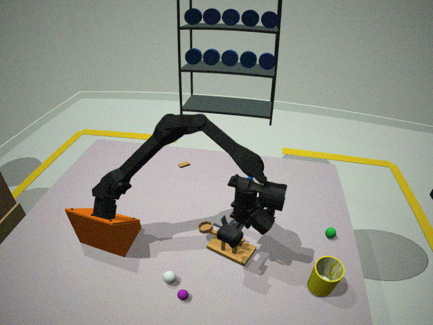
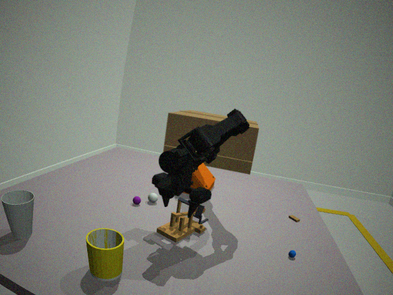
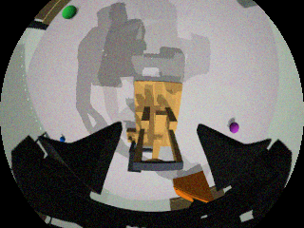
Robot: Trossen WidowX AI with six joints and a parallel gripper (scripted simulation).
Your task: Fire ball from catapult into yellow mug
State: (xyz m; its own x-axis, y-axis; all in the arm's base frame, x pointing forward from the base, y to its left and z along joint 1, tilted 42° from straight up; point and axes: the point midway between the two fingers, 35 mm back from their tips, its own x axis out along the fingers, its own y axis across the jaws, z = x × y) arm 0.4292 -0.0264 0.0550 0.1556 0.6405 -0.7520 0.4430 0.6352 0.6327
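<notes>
The wooden catapult [image 1: 243,258] [image 2: 174,235] [image 3: 158,90] stands on the mat, its round cup [image 1: 205,227] on the orange base's side and without a visible ball. My gripper [image 2: 177,210] [image 3: 161,127] is wide open and empty, its fingers on either side above the catapult's frame. The yellow mug [image 1: 321,281] [image 2: 105,262] stands upright beyond the catapult's other end. A white ball [image 1: 169,277] [image 2: 152,197] and a purple ball [image 1: 183,294] [image 2: 136,200] [image 3: 234,127] lie together on the mat. A green ball [image 1: 330,232] [image 3: 69,11] lies near the mug; a blue ball [image 2: 291,253] [image 3: 62,139] lies apart.
A grey tumbler [image 2: 19,216] stands left of the mug in the exterior view. A small wooden block [image 1: 183,164] [image 2: 294,218] lies on the mat [image 1: 115,297]. The arm's orange base [image 1: 105,234] [image 2: 204,177] [image 3: 194,185] stands behind the catapult in the exterior view.
</notes>
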